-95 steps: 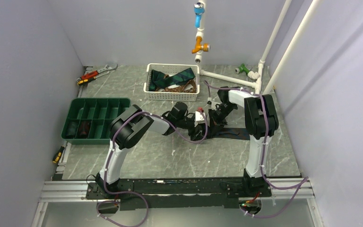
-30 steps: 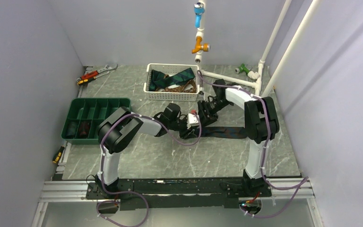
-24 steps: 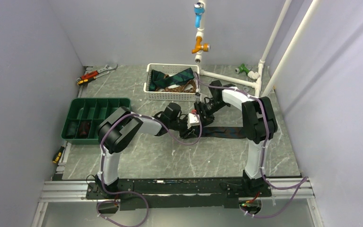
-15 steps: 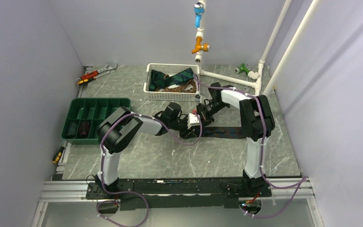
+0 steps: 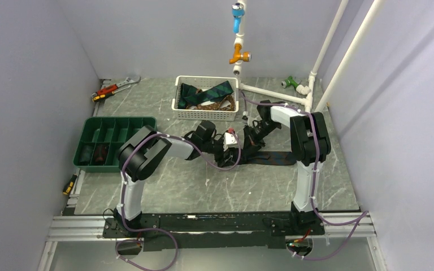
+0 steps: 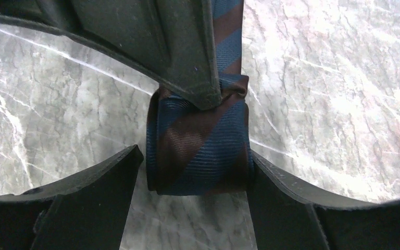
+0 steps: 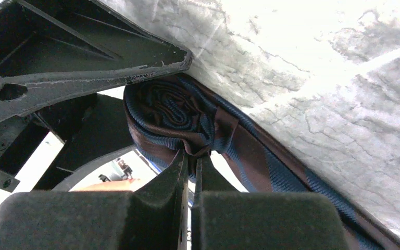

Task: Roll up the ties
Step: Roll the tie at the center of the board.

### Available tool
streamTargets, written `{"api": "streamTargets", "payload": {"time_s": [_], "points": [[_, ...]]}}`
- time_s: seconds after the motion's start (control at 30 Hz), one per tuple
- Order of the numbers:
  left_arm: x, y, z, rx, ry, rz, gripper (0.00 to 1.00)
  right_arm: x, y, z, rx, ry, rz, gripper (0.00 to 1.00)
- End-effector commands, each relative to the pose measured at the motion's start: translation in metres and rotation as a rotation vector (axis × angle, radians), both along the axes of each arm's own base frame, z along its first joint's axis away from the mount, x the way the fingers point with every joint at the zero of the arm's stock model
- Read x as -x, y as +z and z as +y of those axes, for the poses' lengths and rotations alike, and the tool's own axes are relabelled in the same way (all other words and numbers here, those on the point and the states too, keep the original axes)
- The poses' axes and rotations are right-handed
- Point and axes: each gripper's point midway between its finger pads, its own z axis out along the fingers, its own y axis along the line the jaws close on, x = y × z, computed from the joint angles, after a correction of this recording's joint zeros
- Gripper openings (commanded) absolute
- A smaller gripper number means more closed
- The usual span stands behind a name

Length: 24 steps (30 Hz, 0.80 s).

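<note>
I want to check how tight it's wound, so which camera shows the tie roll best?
Right wrist: it looks into the end of the roll, so the spiral layers show. Left wrist shows only its striped outer face. Top view: too small and covered to judge.

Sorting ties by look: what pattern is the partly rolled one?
Navy with diagonal maroon-brown stripes; the tie shows best in the left wrist view.

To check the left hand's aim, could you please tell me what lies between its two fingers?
The rolled end of the striped tie lies there; the left wrist view shows it plainly.
</note>
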Motion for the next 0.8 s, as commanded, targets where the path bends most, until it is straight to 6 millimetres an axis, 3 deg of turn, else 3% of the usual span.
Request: {"api": "streamTargets", "payload": {"time_s": [0.0,0.23,0.53,0.6,0.7,0.77], "points": [[0.002,-0.023,-0.001,-0.03,0.029,0.114,0.78,-0.01,-0.06,-0.044,0.286,0.089,-0.11,0.0],[0.013,-0.011,-0.027,0.048,-0.009,0.116,0.8,-0.01,-0.071,-0.055,0.377,0.092,-0.133,0.0],[0.009,-0.034,-0.029,0.004,0.059,0.152,0.69,-0.012,-0.08,-0.057,0.456,0.104,-0.162,0.0],[0.008,-0.038,-0.024,-0.02,0.072,0.139,0.63,-0.011,-0.083,-0.05,0.443,0.114,-0.159,0.0],[0.004,-0.046,-0.008,-0.093,0.113,0.098,0.38,-0.015,-0.078,-0.027,0.353,0.125,-0.166,0.0],[0.003,-0.05,0.002,-0.146,0.114,0.067,0.29,-0.02,-0.07,-0.014,0.29,0.121,-0.174,0.0]]}}
